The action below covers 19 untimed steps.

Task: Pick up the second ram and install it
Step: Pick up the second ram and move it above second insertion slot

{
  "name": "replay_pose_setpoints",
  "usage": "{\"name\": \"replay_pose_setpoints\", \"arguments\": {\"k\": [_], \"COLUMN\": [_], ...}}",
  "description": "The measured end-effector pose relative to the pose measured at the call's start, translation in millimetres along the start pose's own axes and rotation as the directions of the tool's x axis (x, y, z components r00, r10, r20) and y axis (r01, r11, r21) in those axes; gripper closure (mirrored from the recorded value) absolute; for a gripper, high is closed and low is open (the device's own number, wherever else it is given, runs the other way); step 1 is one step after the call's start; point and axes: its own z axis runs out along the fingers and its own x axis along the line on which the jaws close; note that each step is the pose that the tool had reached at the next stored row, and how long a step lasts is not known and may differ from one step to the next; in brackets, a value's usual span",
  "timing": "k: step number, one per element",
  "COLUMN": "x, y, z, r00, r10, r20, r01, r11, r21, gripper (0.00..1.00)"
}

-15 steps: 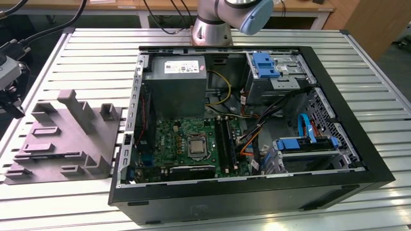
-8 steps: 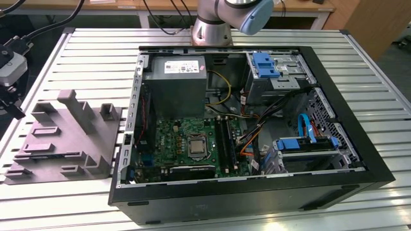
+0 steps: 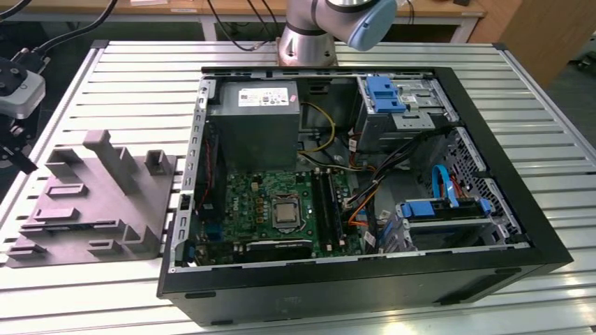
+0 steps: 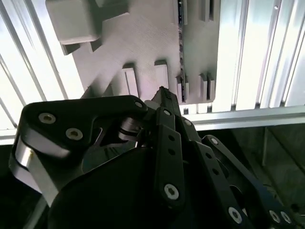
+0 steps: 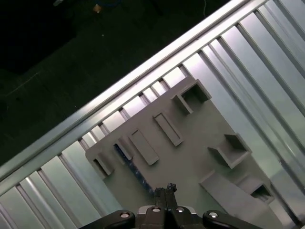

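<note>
Pickup stage by the looks of it: the claw hovers over the grey jig, which sits on the slatted worktop to the exterior view's left of the open case. Its fingers look pressed together with nothing between them. The ram stands on edge in a narrow slot of that jig. In the second wrist view it's a thin dark strip running away from the claw tip, and nothing is gripping it. Doing this grab well probably comes down to alignment. The jaws need to spread enough to clear the board, square up across its two flat faces rather than along its length, and come down around the middle of the top edge so the stick doesn't pivot. The lift should go straight up out of the slot, since any tilt would likely bind the stick against the jig walls. A light squeeze seems wise too, with the chips sitting on the faces. Counts: one claw, one jig, one ram in the jig, one case, one motherboard, one grey power supply, and two blue brackets inside the case. The long black slots on the motherboard run side by side, but their exact number is hard to call, and so is whether a stick already sits in one.
</note>
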Motion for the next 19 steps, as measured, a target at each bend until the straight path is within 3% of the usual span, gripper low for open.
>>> {"name": "replay_pose_setpoints", "arguments": {"k": [5,9,14,19], "x": [0.0,0.1,0.1,0.1], "y": [-0.1,-0.1,-0.2,-0.2], "z": [1.3,2.4,3.7,5.0], "r00": [0.9959,0.9865,0.9678,0.9409], "r10": [-0.091,-0.164,-0.252,-0.338], "r20": [-0.0035,-0.0061,-0.0091,-0.0117], "r01": [0.091,0.164,0.251,0.338], "r11": [0.9959,0.9865,0.9678,0.9410], "r21": [-0.0026,-0.0049,-0.0081,-0.0114], "gripper": [0.90,0.90,0.90,0.90]}}
